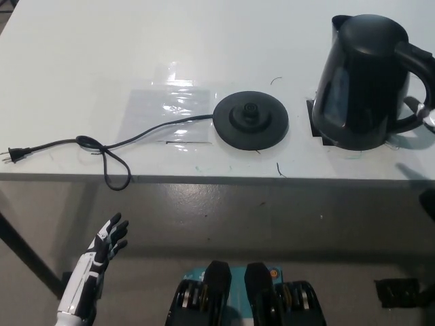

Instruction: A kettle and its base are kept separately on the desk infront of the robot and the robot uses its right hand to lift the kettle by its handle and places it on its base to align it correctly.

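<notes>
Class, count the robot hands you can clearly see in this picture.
1: the white left hand, fingers apart, lower left below the desk. The right hand is barely visible at the right edge.

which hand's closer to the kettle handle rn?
Right. The right hand shows only at the picture's right edge, beside the kettle handle. The left hand hangs below the desk edge, far off at lower left.

Kettle (367,81) right of base (251,120) (apart), cord (102,146) trailing left, on desk (102,54)
</notes>
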Action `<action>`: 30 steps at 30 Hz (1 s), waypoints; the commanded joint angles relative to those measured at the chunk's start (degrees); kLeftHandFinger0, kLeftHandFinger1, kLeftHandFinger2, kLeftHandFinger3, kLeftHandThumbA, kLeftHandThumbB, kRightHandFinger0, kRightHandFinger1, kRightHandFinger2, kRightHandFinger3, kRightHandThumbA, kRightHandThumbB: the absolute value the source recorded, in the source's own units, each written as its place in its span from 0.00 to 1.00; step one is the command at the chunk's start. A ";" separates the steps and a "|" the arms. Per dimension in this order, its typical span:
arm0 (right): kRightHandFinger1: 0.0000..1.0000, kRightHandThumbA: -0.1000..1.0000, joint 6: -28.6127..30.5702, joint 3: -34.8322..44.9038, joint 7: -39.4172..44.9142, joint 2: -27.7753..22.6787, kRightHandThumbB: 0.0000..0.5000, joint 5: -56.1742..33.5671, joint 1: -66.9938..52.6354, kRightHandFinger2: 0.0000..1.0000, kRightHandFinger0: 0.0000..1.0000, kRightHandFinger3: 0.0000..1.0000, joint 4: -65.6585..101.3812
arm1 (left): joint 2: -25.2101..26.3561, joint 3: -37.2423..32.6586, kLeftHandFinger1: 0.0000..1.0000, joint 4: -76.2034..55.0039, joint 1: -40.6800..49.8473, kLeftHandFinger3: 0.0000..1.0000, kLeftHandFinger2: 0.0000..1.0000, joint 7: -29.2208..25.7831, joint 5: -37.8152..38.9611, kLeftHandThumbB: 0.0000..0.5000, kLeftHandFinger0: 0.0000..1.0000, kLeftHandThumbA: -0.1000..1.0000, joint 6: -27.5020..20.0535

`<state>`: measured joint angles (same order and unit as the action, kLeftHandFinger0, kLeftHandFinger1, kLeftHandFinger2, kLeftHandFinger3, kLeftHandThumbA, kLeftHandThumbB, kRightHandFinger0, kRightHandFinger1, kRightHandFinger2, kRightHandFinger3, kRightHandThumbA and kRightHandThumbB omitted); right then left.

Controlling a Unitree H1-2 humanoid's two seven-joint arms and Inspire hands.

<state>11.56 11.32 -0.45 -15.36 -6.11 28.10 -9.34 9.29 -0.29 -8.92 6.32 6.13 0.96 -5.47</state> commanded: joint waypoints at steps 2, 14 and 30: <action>1.00 1.00 -1.42 0.01 1.43 -1.18 0.71 -1.95 5.00 1.00 1.00 1.00 -3.84 | 0.45 -0.17 1.00 -1.58 -0.48 1.00 1.00 0.64 0.02 0.38 1.00 1.00 -1.19; 1.00 1.00 0.70 0.52 3.44 -1.34 0.38 -4.20 10.66 1.00 1.00 1.00 -17.74 | 0.68 0.01 1.00 -0.98 -1.07 1.00 1.00 0.80 0.33 0.32 1.00 1.00 -1.58; 1.00 1.00 0.92 2.45 5.02 -1.11 0.55 -7.57 12.36 1.00 1.00 1.00 -22.55 | 1.05 0.14 1.00 -0.42 -1.73 1.00 1.00 0.90 0.16 0.37 1.00 1.00 -1.94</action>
<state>10.72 12.87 3.04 -15.74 -11.29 37.17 -32.27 9.31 -0.16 -8.63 5.17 6.15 1.13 -5.71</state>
